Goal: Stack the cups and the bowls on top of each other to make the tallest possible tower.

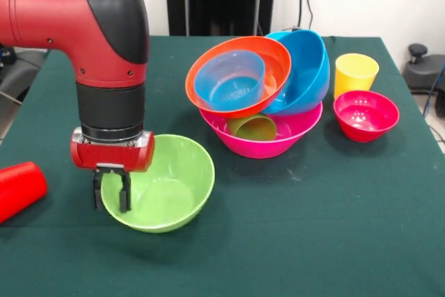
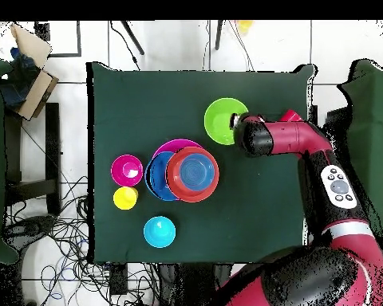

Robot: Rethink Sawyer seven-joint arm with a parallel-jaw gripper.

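My gripper [image 1: 111, 191] hangs at the rim of the lime green bowl [image 1: 163, 184], which sits upright on the green table [image 1: 292, 241]. One finger is outside the wall and the other just inside it, so the jaws straddle the rim with a narrow gap; I cannot tell whether they are pressing the plastic. From overhead my gripper [image 2: 234, 122] sits at the edge of that same bowl [image 2: 223, 119], and nothing lies in it.

The tower [image 1: 261, 92] stands near the middle of the table. Its base is the big pink bowl [image 1: 268, 140], upright. Inside it a green cup [image 1: 252, 127] lies tipped on its side. The large blue bowl [image 1: 306, 71] leans in the pink one, tilted steeply toward the camera. The orange bowl [image 1: 274, 67] leans against the blue one, also tilted, and a small translucent blue bowl [image 1: 229, 80] is nested inside it.

Beside the tower the yellow cup [image 1: 356, 73] stands upright, with the small magenta-red bowl [image 1: 366, 115] just in front of it, empty. The red cup [image 1: 17, 189] lies on its side at the table's edge, well apart from the rest. Overhead, a cyan bowl [image 2: 159, 232] sits alone near the table's edge.
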